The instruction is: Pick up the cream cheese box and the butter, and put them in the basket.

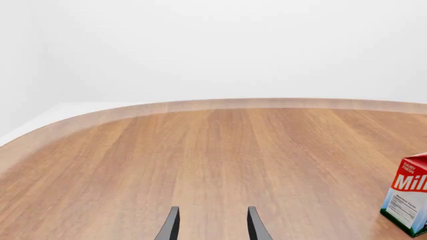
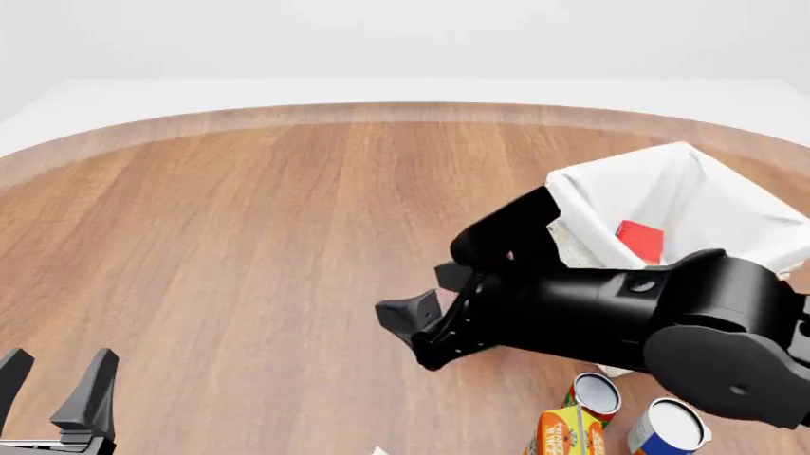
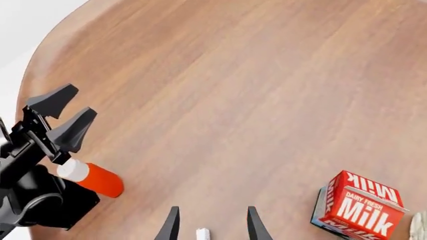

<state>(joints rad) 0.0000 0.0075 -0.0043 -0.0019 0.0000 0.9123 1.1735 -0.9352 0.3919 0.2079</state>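
Note:
The basket (image 2: 708, 185), cream-white with a white cloth lining, stands at the right of the front view. A plain red carton end, the butter (image 2: 639, 241), shows inside it. The cream cheese box is not clearly in view. A small white sliver (image 3: 202, 233) lies between my right fingertips, and I cannot tell what it is. My right gripper (image 3: 210, 226) is open and empty, held over the table's middle, left of the basket (image 2: 426, 298). My left gripper (image 1: 212, 227) is open and empty low at the near left (image 2: 53, 379).
A red-and-white milk carton (image 3: 357, 207) stands on the table, also in the left wrist view (image 1: 408, 200). A red bottle with a white cap (image 3: 93, 179) lies by my left arm. Two cans (image 2: 593, 393) (image 2: 667, 428) and an orange-yellow carton (image 2: 566, 434) stand near the front right.

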